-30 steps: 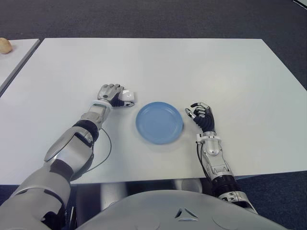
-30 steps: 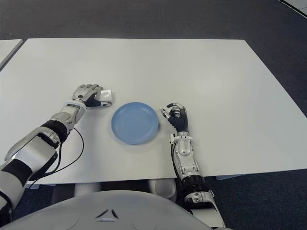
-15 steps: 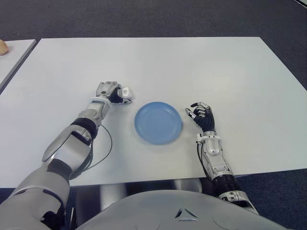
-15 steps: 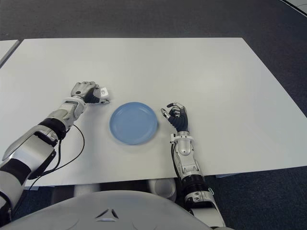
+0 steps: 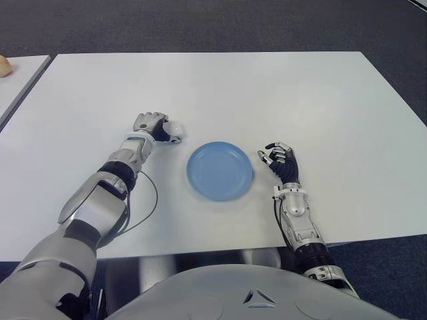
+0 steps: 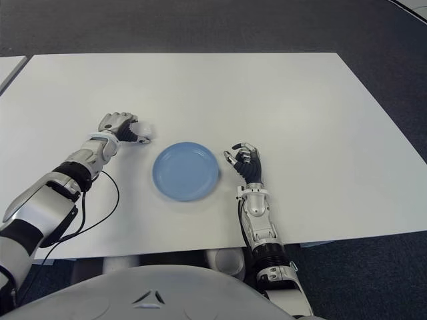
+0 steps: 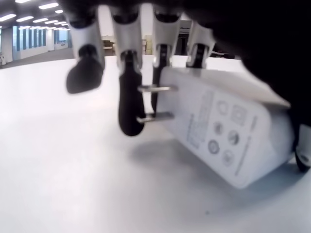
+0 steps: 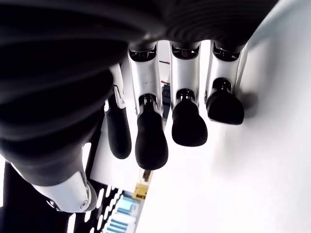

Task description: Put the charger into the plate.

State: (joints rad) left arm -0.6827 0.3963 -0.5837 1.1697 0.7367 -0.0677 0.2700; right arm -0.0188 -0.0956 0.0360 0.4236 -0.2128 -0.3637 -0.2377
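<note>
left hand (image 5: 151, 125) left of centre, fingers (image 7: 130, 104) clamped on white charger (image 7: 228, 138), blue plate (image 5: 220, 171) at centre, right hand (image 5: 280, 160) right of it, fingers loosely curled, holding nothing

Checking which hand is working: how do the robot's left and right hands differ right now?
The left hand has its fingers curled around the white charger; the right hand holds nothing, fingers loosely bent. The left hand shows to the left of the blue plate and a little farther back on the table; the right hand shows to the plate's right. Both are over the white table.

White table (image 5: 267, 93) with blue plate (image 5: 220, 170) and white charger (image 5: 173, 129).
</note>
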